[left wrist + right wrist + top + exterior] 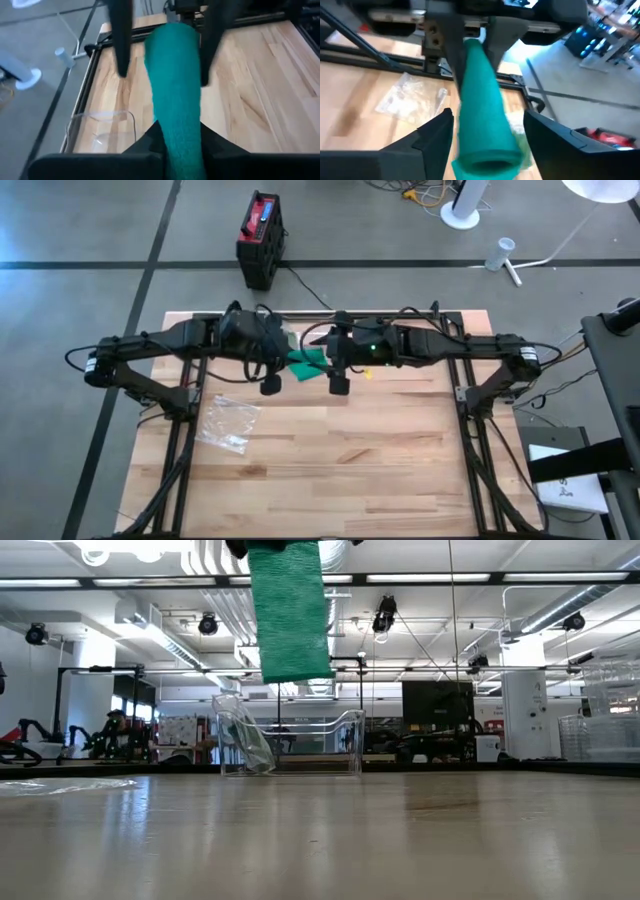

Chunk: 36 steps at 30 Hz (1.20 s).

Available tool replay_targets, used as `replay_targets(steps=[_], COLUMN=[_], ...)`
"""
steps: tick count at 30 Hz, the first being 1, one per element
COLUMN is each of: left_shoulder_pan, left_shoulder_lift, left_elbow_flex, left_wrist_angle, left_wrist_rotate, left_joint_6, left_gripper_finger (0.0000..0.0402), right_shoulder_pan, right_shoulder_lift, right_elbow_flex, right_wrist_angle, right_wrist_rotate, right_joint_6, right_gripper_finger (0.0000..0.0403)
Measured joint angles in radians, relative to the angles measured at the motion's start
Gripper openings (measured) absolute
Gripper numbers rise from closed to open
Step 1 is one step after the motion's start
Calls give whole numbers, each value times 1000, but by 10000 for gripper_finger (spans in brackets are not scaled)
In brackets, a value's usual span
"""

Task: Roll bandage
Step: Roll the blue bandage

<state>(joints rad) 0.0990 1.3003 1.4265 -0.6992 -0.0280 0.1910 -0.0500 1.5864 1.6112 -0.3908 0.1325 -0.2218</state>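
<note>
A green bandage (pixel 308 363) is held in the air between my two grippers, over the far middle of the table. In the low view the bandage (pixel 290 610) hangs as a flat strip, well above the table. My left gripper (pixel 177 132) is shut on it. My right gripper (pixel 487 120) is open, one finger on each side of the strip, and its fingers also show in the left wrist view (pixel 121 45). The strip's end nearest the right wrist camera curls over (pixel 485 160). My left gripper pinches the bandage between its two fingers, at a stretch of the strip (pixel 176 120) near one end. It comes from the table's left side, slanting down. The strip runs on from the fingers between the right gripper's fingers, and its lower end (pixel 290 675) hangs clear of the table.
A clear plastic box (pixel 290 745) stands on the table near the far edge, behind the grippers. A crumpled clear plastic bag (pixel 228 423) lies on the left part of the table. The near half of the wooden table (pixel 400 480) is bare.
</note>
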Motion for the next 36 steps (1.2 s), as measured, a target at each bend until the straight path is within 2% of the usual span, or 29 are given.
replay_targets(steps=[4, 7, 11, 15, 16, 18, 21, 24, 27, 33, 36], left_shoulder_pan=[-24, -33, -34, -40, -40, -40, -39, -39, -39, -39, -39], left_shoulder_lift=[0, 0, 0, 0, 0, 0, -1, -13, -25, -31, -30], left_elbow_flex=[0, 0, -1, -2, -2, -2, -2, -2, -2, -2, -2], left_wrist_angle=[6, 9, 8, -1, -10, -28, -30, -34, -44, -61, -59], left_wrist_rotate=[-8, -15, -17, -12, -7, -7, -8, -7, 10, 245, 306], left_joint_6=[62, 69, 70, 22, 5, -37, -90, -103, -100, -71, -79], left_gripper_finger=[11, 12, 45, 81, 90, 107, 134, 164, 193, 234, 246], right_shoulder_pan=[-35, -48, -51, -46, -43, -34, -5, 46, 103, 180, 199], right_shoulder_lift=[0, 0, 0, -5, -6, -6, -7, -3, -2, -2, -2], right_elbow_flex=[0, 0, 0, 0, 0, 0, 0, 0, -2, -2, -2], right_wrist_angle=[-1, -7, -33, -42, -43, -40, -40, -34, -20, 20, 23], right_wrist_rotate=[-130, -194, -197, -193, -189, -149, -31, 102, 186, 264, 283], right_joint_6=[63, 73, 46, -71, -106, -174, -320, -495, -626, -771, -806], right_gripper_finger=[199, 174, 114, 27, 17, 17, 17, 9, 9, 9, 9])
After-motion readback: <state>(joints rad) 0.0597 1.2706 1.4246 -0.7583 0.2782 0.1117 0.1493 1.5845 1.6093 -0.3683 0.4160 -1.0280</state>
